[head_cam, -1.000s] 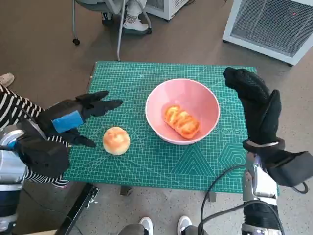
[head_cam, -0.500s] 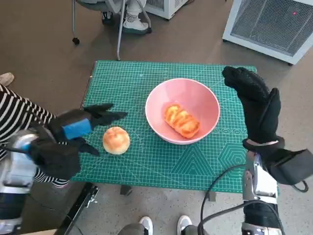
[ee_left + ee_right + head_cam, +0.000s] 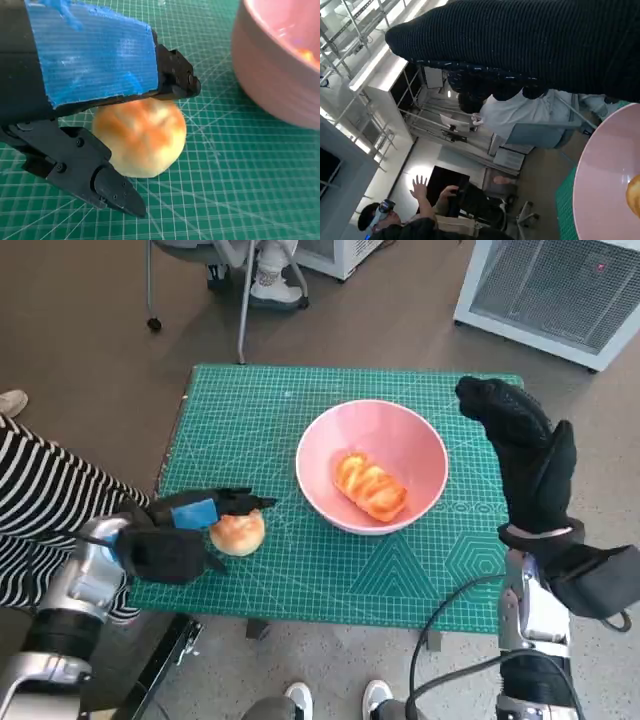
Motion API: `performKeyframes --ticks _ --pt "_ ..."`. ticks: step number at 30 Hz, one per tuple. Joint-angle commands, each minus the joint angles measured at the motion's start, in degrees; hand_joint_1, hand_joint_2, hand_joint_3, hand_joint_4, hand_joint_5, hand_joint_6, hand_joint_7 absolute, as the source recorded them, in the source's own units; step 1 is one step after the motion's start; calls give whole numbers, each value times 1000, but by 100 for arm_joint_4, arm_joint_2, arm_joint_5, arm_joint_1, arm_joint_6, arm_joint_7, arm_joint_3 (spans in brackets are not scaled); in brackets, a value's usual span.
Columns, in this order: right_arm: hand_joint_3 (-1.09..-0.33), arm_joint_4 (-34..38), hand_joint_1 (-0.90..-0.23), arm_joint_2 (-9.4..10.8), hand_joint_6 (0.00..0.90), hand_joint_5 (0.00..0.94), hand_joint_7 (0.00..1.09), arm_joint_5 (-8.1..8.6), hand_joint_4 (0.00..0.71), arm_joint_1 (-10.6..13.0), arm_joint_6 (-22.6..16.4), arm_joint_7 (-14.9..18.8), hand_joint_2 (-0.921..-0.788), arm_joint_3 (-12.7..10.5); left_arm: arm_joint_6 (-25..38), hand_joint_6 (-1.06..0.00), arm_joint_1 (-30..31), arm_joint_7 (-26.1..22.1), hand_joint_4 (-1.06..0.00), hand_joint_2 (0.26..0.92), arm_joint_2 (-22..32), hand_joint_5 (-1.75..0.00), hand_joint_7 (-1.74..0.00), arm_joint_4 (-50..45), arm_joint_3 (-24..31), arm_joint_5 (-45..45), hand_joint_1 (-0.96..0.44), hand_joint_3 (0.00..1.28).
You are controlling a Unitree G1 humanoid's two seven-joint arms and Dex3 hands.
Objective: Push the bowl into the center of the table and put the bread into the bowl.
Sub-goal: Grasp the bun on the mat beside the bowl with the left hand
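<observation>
Head view: the round pink ceramic bowl (image 3: pixel 372 466) stood near the middle of the green gridded cutting mat (image 3: pixel 300 570) that covered the small table. Inside it lay one elongated, glazed golden-orange bread roll (image 3: pixel 371 489), resting on the bowl's floor.

A second piece, a round pale-golden bread bun (image 3: pixel 238 532), sat on the mat outside the bowl, on the robot's left and well short of the rim.

The black left hand with blue tape over its back (image 3: pixel 185 530) was at the bun. In the left wrist view its fingers (image 3: pixel 175 80) were spread, one reaching over the top of the bun (image 3: pixel 142 135) and the thumb (image 3: pixel 107 187) low on the near side. The hand bracketed the bun with a wide opening. Contact could not be confirmed from these angles; the upper finger appeared to be touching or just above the crust. The bun rested on the mat, not lifted.

The right hand in the black knitted glove (image 3: pixel 520 455) was raised upright just beside the bowl's right rim, fingers extended, holding nothing. In the right wrist view the glove (image 3: pixel 530 45) filled the top and the bowl's rim (image 3: pixel 600 180) showed at the edge.

A person in a striped sleeve (image 3: pixel 45 510) was at the table's left side.
</observation>
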Motion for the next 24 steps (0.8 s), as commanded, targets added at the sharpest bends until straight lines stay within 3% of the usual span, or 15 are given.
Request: performKeyframes --ticks 1,9,12,14,24 --pt "-735 -33 -781 -68 80 0 495 23 192 141 120 48 -921 -16 -130 -518 -227 463 -516 775 -71 -52 -67 544 -314 544 -34 18" --pt "-733 -141 -778 -67 79 0 496 29 189 202 178 30 -921 -10 -123 -693 -314 929 -744 837 -65 -116 -137 812 -546 912 47 34" --pt "-733 -170 -777 -62 78 0 496 26 188 224 187 21 -921 -6 -231 -576 -299 1144 -714 893 -16 -822 -886 822 -588 1006 16 84" --pt "-733 -181 -776 -55 78 0 496 20 187 235 191 15 -921 -2 -297 -561 -283 1261 -719 910 14 -1019 -1077 810 -600 1035 7 84" --pt "-733 -154 -781 -26 76 0 498 -7 186 254 179 -7 -921 15 -711 -623 -131 1545 -774 919 191 -1105 -1132 507 -408 870 1 33"
